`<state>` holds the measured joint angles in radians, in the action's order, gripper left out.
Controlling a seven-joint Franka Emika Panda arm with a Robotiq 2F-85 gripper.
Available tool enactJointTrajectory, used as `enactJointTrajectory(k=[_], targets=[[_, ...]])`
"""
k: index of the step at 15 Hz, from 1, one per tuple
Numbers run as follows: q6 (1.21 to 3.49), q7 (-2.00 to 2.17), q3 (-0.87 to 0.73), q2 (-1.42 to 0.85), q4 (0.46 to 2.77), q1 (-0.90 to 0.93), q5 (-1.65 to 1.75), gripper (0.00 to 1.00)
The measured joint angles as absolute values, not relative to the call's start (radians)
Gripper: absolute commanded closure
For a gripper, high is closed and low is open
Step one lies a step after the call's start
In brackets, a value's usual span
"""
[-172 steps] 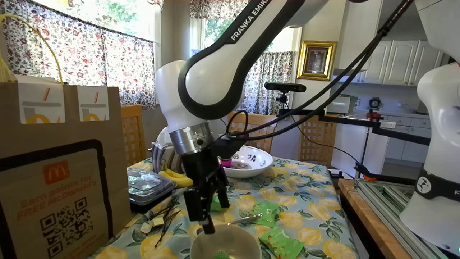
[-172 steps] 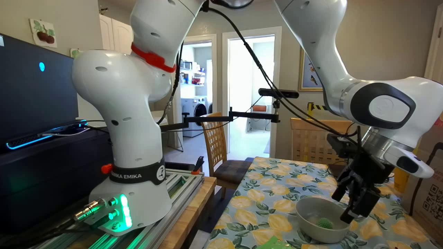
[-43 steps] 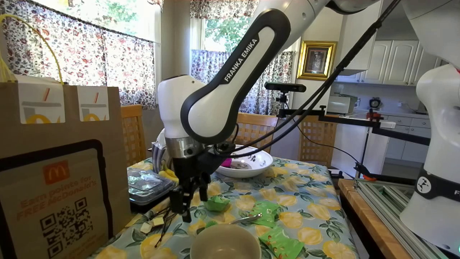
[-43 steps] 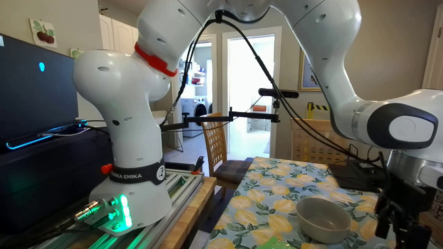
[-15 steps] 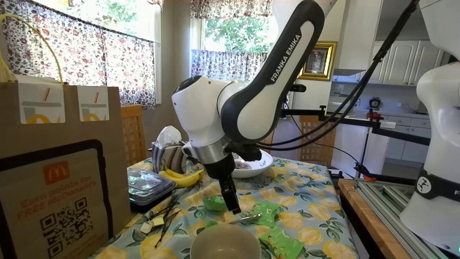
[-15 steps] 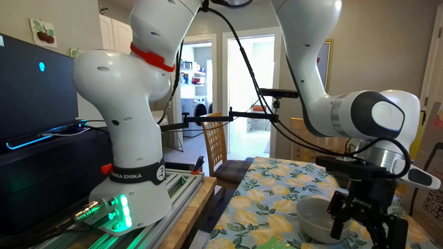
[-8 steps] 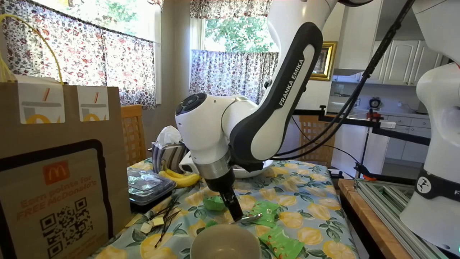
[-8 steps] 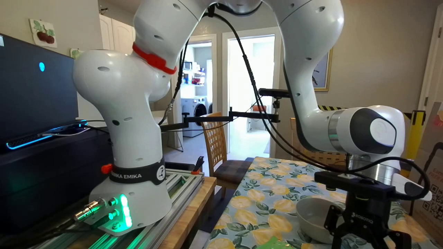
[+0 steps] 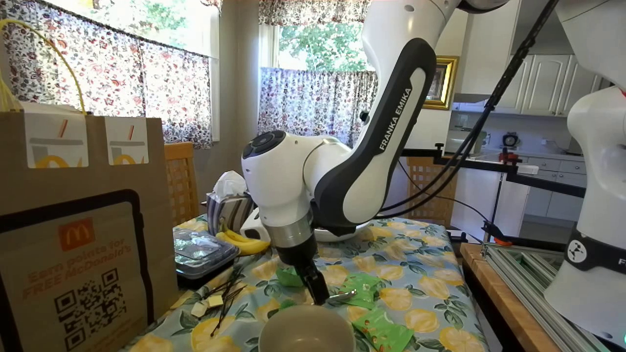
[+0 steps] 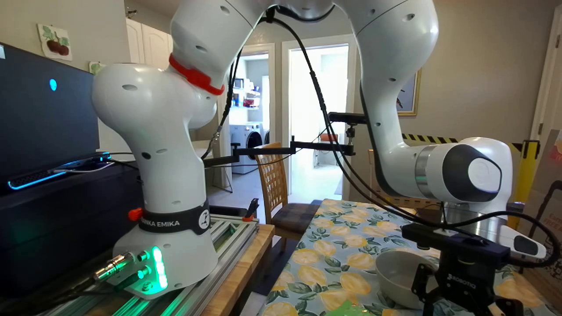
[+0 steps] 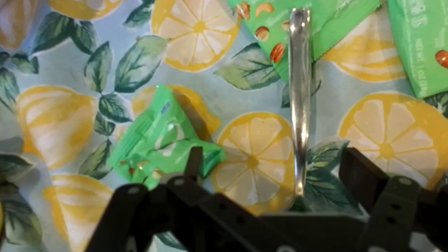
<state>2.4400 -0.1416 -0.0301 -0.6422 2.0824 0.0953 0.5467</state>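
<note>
In the wrist view my gripper [image 11: 274, 164] stands open over the lemon-print tablecloth, its fingers apart on either side of a shiny metal utensil handle [image 11: 300, 91]. Nothing is held. The handle's far end rests on a green nut packet [image 11: 336, 24]. A crumpled green packet [image 11: 157, 143] lies beside and partly behind the left finger; a third packet [image 11: 420, 49] is at the upper right. An exterior view has the fingertips near the utensil [image 9: 345, 295], just behind a beige bowl [image 9: 306, 337]. A small green thing [image 9: 287, 304], partly hidden, shows behind the bowl's rim.
Along one side stand a paper bag [image 9: 98, 195], a plastic container [image 9: 203, 252], bananas [image 9: 247, 243] and a striped tissue box [image 9: 230, 212]. A white bowl [image 9: 337, 236] is partly behind the arm. Small pale blocks [image 9: 208, 304] lie near dark thin strands [image 9: 227, 293].
The spiky green ball seen in the beige bowl at first is no longer visible there. Over the last second the arm has lowered and the gripper has come down nearer the utensil, staying open.
</note>
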Motion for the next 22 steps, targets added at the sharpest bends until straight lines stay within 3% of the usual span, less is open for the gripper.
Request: enactJointTrajectory(k=[12,14,15,17,18,19,22], targets=[[2.392,-0.271,0.030,-0.661,2.078,0.021,0.360,0.02],[2.381,-0.271,0.029,-0.665,2.071,0.021,0.360,0.17],[2.376,-0.271,0.029,-0.667,2.067,0.021,0.360,0.31],[2.369,-0.271,0.029,-0.668,2.062,0.021,0.360,0.48],[2.365,-0.270,0.029,-0.670,2.058,0.021,0.360,0.39],[2.361,-0.270,0.029,-0.673,2.053,0.022,0.360,0.15],[2.354,-0.270,0.028,-0.685,2.041,0.022,0.360,0.07]])
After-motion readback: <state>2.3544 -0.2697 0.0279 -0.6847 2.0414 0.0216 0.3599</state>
